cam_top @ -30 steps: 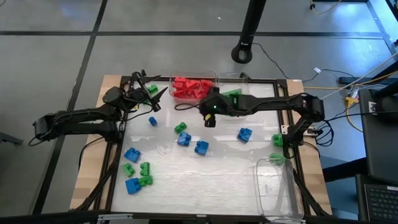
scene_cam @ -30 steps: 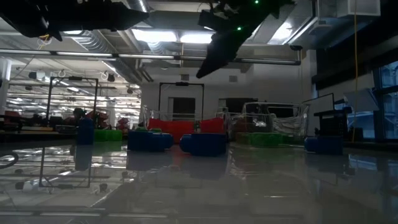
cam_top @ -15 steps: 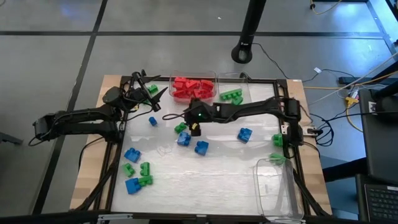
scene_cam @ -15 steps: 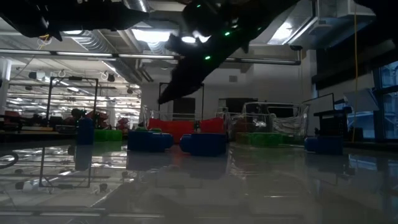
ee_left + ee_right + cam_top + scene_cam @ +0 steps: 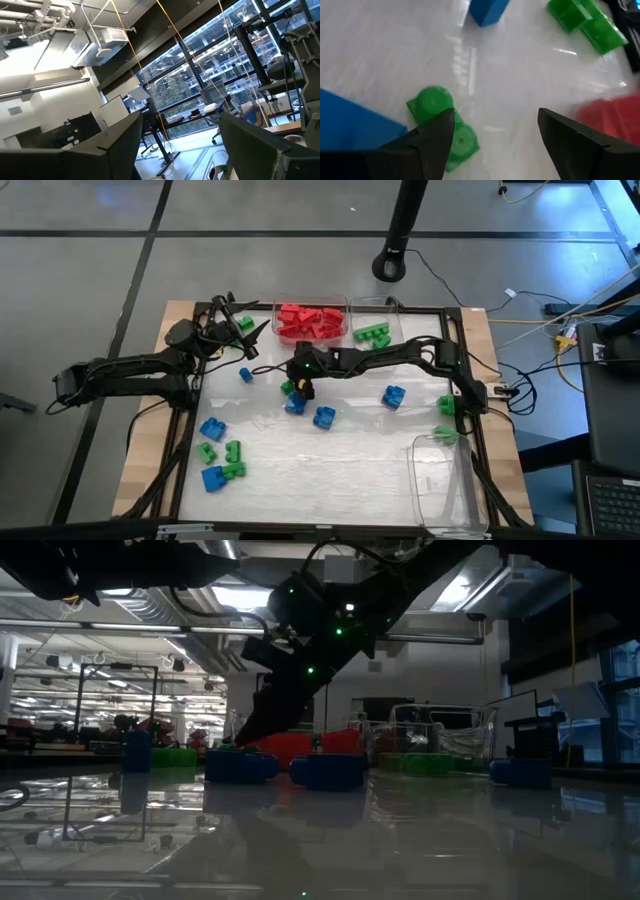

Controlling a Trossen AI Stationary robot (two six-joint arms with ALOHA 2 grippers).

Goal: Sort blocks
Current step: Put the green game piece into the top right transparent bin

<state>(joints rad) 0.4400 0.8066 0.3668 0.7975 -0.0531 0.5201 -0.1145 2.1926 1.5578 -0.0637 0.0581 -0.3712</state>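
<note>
Fingers point(image 5: 432, 142) of the right pincer point(image 5: 492, 145) sit wide apart in the right wrist view, nothing between them, with a small green block point(image 5: 442, 127) on the table point(image 5: 520, 85) just ahead, partly tucked behind one finger. A blue block point(image 5: 355, 122) lies just beside it. Farther off in that view: another blue block point(image 5: 487, 10), a green pair point(image 5: 587, 25), and a red blur, probably the red bin.

High view: right pincer point(image 5: 300, 385) is stretched across to mid-table, hovering over the green block point(image 5: 288, 387), which touches or nearly touches the blue block point(image 5: 295, 403). More loose blocks are spread around: blue ones point(image 5: 323, 417), point(image 5: 393, 395), point(image 5: 245, 374), and a blue-and-green cluster point(image 5: 218, 452) toward the near left. Two greens point(image 5: 446, 405) sit by the right frame.

At the far edge, a bin of red blocks point(image 5: 310, 322) and a bin with green blocks point(image 5: 374, 335). An empty-looking clear bin point(image 5: 445, 480) stands at the near right. No loose reds visible, so reds look done; greens and blues remain.

Left pincer point(image 5: 250, 340) is parked at the far left, raised; fingers point(image 5: 250, 145) spread, holding nothing.

Step in hand, as I read it: approach for picking the green block. Next move calls for a descent straddling the green without nudging the blue neighbour, closing, then a carry to the green bin. Risk: catching both blocks.
</note>
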